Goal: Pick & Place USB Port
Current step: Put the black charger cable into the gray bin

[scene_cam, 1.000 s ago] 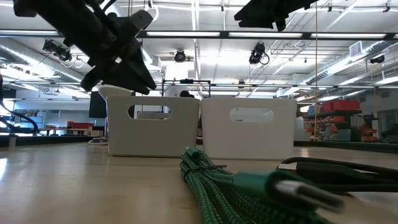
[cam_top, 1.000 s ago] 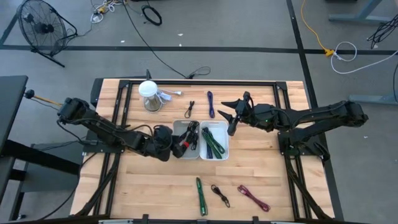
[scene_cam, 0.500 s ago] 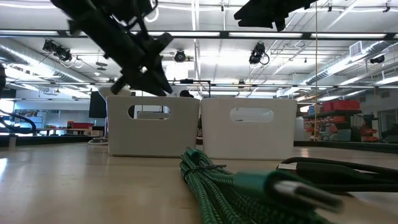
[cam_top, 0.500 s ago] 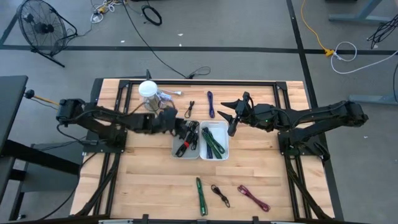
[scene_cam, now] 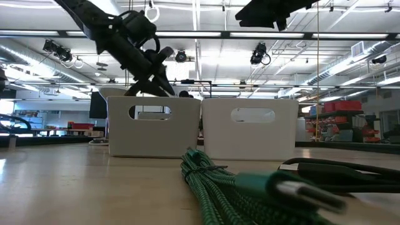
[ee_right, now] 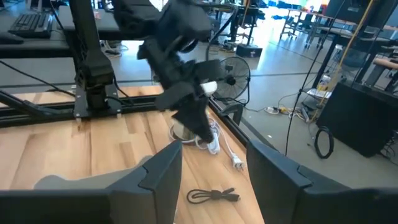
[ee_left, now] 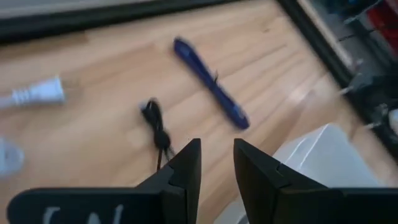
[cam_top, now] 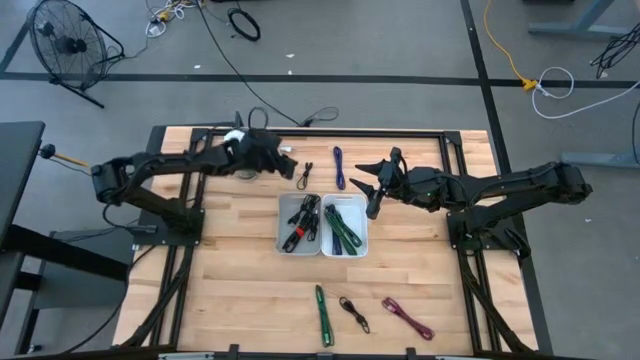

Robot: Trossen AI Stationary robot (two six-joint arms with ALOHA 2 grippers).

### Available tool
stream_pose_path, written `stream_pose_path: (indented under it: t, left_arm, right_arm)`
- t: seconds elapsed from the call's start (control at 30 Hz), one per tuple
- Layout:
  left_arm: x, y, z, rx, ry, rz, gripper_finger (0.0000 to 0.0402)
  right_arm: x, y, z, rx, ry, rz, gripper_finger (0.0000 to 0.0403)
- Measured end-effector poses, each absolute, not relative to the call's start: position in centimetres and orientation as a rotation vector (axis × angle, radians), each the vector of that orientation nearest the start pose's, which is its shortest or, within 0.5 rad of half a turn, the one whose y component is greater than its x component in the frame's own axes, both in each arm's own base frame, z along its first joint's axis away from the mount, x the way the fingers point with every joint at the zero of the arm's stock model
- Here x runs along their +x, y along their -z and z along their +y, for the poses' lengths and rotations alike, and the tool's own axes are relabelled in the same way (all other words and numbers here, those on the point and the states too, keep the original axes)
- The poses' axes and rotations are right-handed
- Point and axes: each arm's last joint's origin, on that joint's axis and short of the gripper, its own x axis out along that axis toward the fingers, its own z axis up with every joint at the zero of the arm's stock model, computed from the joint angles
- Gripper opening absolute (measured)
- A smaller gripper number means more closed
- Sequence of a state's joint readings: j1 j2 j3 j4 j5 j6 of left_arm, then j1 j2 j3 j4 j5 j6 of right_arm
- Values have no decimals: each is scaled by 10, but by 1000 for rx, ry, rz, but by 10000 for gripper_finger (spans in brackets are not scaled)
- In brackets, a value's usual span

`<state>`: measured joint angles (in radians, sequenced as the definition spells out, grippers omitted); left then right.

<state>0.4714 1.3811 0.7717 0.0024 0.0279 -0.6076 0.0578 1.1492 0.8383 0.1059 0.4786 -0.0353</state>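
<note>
Wooden table (cam_top: 250,290) carrying two white bins side by side at its centre: left bin (cam_top: 299,224) filled with black and red cables, right bin (cam_top: 346,227) with green ones. Left gripper (cam_top: 283,160) up near the far edge, beside a white cup (cam_top: 236,139), fingers parted by only a narrow gap and empty, poised just short of a small black USB cable (ee_left: 157,126). Blue cable (ee_left: 211,99) next to that black one, both on bare wood behind the bins. Right gripper (cam_top: 370,187) hanging above the far right corner of the bins, fingers spread wide, holding nothing. Near the front edge, well apart from the bins: a green cable (cam_top: 321,314), a black cable (cam_top: 352,312), a maroon cable (cam_top: 408,317).
</note>
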Motion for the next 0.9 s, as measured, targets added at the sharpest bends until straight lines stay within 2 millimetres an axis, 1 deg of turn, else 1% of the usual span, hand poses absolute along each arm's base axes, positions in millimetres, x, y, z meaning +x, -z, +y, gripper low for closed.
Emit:
stream_pose_path:
  t: [0.1,0.2,0.27,0.33,0.5,0.63,0.73,0.9]
  left_arm:
    - [257,-227,141,-709,-588,447,99]
    - [265,-230,149,-690,-605,509,99]
    - [272,-227,152,-681,-618,576,99]
    - [283,-221,155,-687,-620,636,99]
    - [306,-198,161,-693,-612,815,99]
    - [324,-182,165,-709,-571,893,99]
    - [335,-176,167,-713,-563,916,99]
    - [343,-171,170,-697,-595,975,99]
  right_arm:
    - [256,-308,1,-92,416,200,180]
    - [256,-309,1,-94,416,196,180]
    - [256,-309,1,-94,416,197,180]
    - [256,-308,1,-95,415,201,180]
    - [256,-308,2,-85,379,205,180]
    - [256,-307,3,-83,355,213,180]
    - [256,-306,3,-81,354,221,180]
    - [256,-305,4,-79,337,232,180]
